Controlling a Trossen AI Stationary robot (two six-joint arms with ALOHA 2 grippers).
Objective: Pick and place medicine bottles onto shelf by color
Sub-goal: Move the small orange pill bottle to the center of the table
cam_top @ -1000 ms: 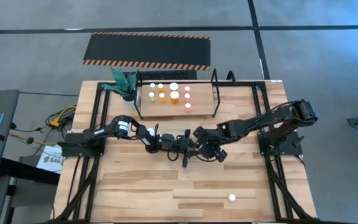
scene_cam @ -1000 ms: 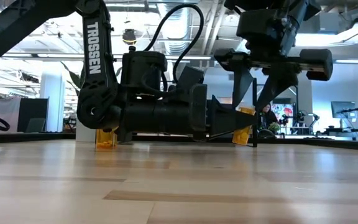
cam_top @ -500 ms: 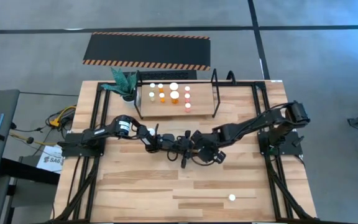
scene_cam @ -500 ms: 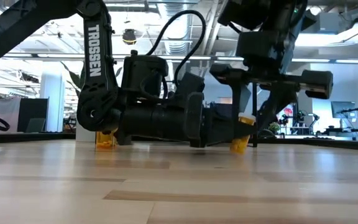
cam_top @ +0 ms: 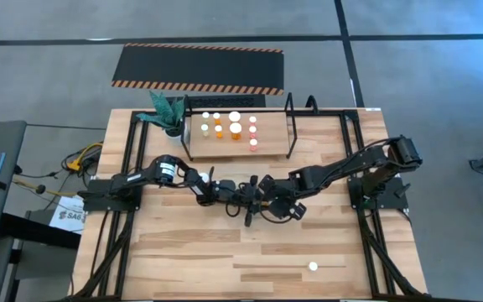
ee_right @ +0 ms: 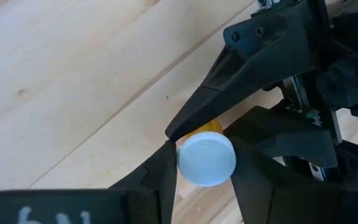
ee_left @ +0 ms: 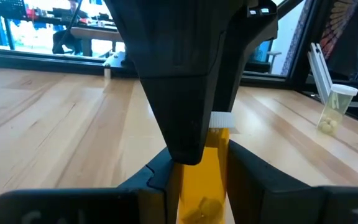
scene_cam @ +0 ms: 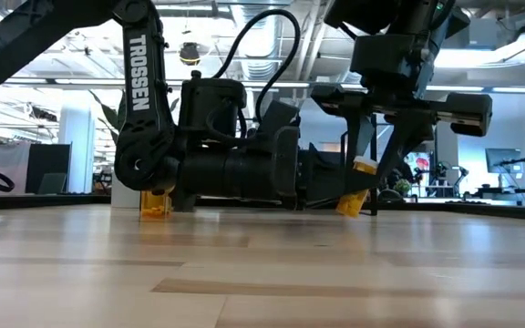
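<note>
The bench [cam_top: 191,252] spreads wide and pale under me, both my arms meeting over its middle. At its far edge stands the shelf [cam_top: 271,144], a light board between black hoop uprights, with a group of white-capped medicine bottles [cam_top: 235,128] already standing on it, orange, yellow and pink. A green plant [cam_top: 168,111] sits just beside the shelf's left end.

My left claw [cam_top: 246,195] lies low across the bench, pinched tight on the yellow bottle [ee_left: 207,177]; its fingers [ee_left: 257,180] press the amber body from both sides, and the bottle is tilted, its white cap up. My right claw [cam_top: 262,198] hangs from above at the same spot, its fingers [ee_right: 160,171] either side of the bottle's cap [ee_right: 206,160] and just touching it.

One small white-capped bottle [cam_top: 313,267] stands alone near the bench's front, well apart from everything else.
</note>
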